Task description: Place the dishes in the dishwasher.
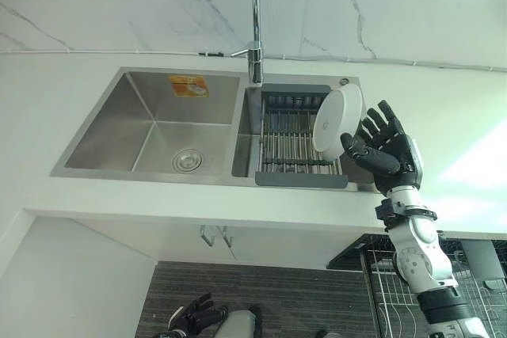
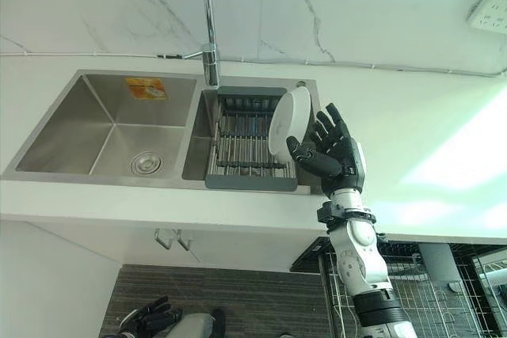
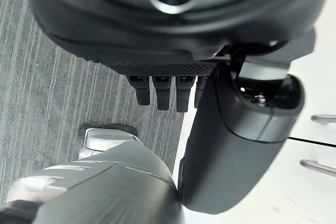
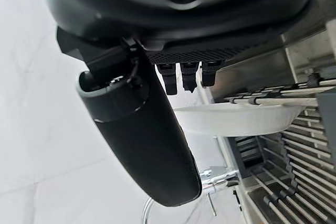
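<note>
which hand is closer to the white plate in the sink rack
Right. The right hand is up at the sink, fingers spread, right beside the white plate standing on edge in the rack. The left hand hangs low near the floor, well below the counter.

We see our right hand (image 1: 386, 146) raised at about three o'clock, fingers spread and straight, thumb pointing toward nine o'clock. Our left hand (image 1: 192, 317) hangs low at seven o'clock, fingers loosely relaxed.

- Both eye views look down from head height, sharing the sink (image 1: 150, 128), centre-left of frame.
- Each wrist view looks along its own hand from very close.
</note>
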### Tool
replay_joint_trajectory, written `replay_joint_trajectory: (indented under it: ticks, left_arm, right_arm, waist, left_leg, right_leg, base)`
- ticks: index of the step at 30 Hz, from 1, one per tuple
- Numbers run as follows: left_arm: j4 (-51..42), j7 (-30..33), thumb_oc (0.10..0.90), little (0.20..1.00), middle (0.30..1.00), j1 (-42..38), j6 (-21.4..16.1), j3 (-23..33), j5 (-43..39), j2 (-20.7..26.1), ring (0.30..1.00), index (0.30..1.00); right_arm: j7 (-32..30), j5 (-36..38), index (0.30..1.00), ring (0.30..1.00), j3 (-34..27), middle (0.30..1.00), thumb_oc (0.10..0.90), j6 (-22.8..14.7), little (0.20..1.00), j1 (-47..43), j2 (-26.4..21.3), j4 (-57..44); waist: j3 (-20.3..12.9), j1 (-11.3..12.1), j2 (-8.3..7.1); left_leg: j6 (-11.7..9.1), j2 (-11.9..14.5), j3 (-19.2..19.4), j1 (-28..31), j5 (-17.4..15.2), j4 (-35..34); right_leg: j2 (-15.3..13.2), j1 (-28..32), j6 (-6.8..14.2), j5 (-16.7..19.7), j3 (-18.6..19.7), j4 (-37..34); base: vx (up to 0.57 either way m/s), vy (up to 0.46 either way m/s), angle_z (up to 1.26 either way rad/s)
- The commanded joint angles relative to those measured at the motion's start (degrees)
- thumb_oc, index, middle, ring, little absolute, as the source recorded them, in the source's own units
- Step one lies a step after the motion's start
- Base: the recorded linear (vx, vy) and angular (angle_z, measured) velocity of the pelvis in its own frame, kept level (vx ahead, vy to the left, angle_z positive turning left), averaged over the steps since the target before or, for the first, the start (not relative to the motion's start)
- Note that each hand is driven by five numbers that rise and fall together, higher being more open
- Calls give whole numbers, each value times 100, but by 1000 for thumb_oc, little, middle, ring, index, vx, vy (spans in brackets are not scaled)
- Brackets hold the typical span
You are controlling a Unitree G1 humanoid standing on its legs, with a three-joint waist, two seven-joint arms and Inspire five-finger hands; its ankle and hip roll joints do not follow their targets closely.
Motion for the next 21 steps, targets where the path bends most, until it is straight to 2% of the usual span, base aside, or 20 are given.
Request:
replay_joint_trajectory:
  ticks: [1,7,21]
  left_arm:
    - [249,-106,800,900,900,393,139,-301,268,81,900,900]
    - [186,-98,800,900,900,435,153,-284,271,95,900,900]
    - [154,-141,800,900,900,419,187,-371,300,170,900,900]
  right_arm:
    - [-67,41,900,900,-158,900,800,-704,900,-727,-16,-353]
    - [-202,65,900,900,-167,900,800,-726,900,-810,-15,-177]
    - [-279,325,900,900,-48,900,800,-504,900,-1398,76,625]
  waist:
    - [-172,133,28]
    - [-167,187,23]
    - [-170,387,41]
  left_leg:
    - [-189,202,-113,564,-335,-667]
    - [-209,211,-116,536,-318,-667]
    - [-260,219,-197,504,-247,-667]
  right_leg:
    - [-363,-161,452,58,-100,255]
    - [-411,-201,470,75,-146,255]
    - [-497,-122,462,65,-322,255]
  base:
    - [0,0,0]
    - [0,0,0]
    - [-1,2,5]
